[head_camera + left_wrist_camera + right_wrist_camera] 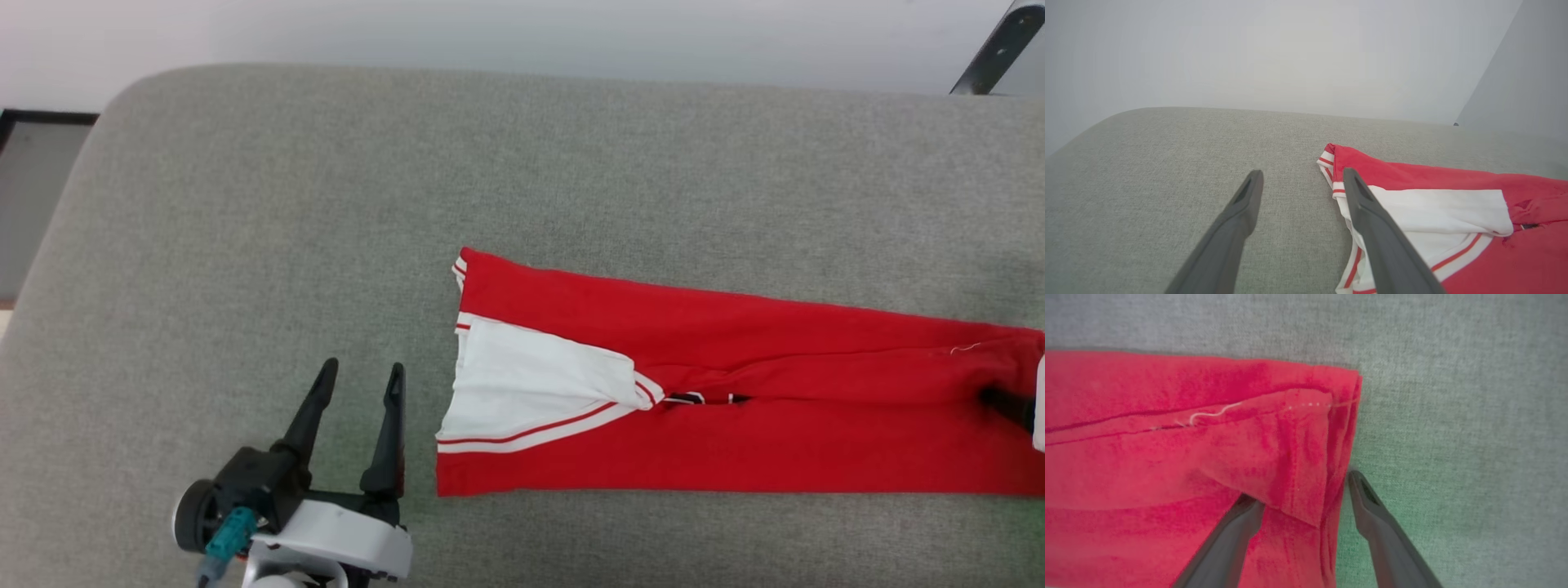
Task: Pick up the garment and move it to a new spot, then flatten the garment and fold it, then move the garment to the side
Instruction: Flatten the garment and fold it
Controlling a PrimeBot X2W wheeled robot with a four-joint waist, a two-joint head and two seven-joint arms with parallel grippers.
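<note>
On the cushion (245, 204) — garment (775, 441) beside left jaws | hem (1339, 428) between right jaws

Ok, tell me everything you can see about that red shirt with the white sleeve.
The red knit jersey T-shirt lies folded into a long flat band on the grey woven cushion. A white sleeve with red-and-white striped trim lies on top at its left end; black lettering peeks from the fold. At the hem end, the open right gripper straddles its corner, one finger under a flap.
</note>
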